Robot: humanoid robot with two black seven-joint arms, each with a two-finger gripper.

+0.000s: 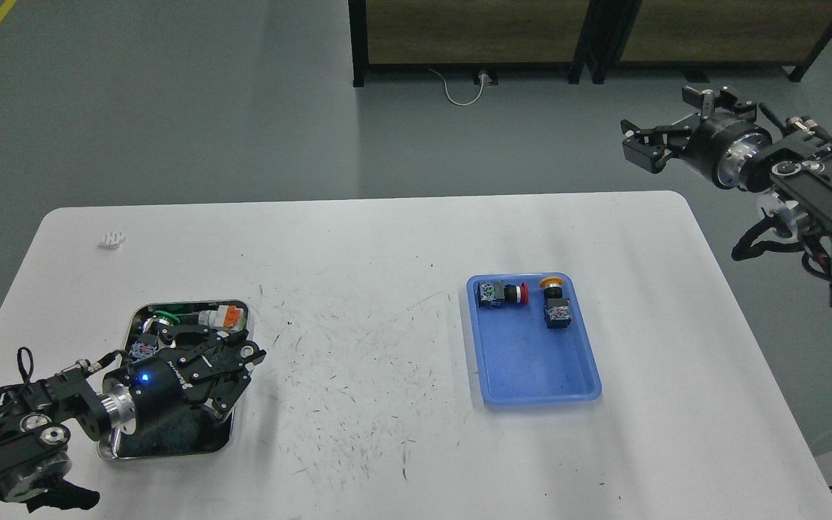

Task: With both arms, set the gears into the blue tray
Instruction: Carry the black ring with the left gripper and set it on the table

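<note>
The blue tray [531, 361] lies on the white table, right of centre. I see no gears; they are hidden or out of view. My left gripper [232, 361] hangs low over the steel tray [170, 453] at the front left, a blue light on its body. Its dark fingers blend with the parts below, so I cannot tell how its jaws stand. My right gripper [665, 119] is raised high beyond the table's far right corner. Its fingers are spread with nothing between them.
A red-capped switch [504, 293] and a yellow-capped switch [555, 303] lie at the blue tray's far end. The steel tray holds a green-capped switch [165, 315] and an orange-tipped part [227, 315]. A small white piece [111, 240] sits at the table's far left.
</note>
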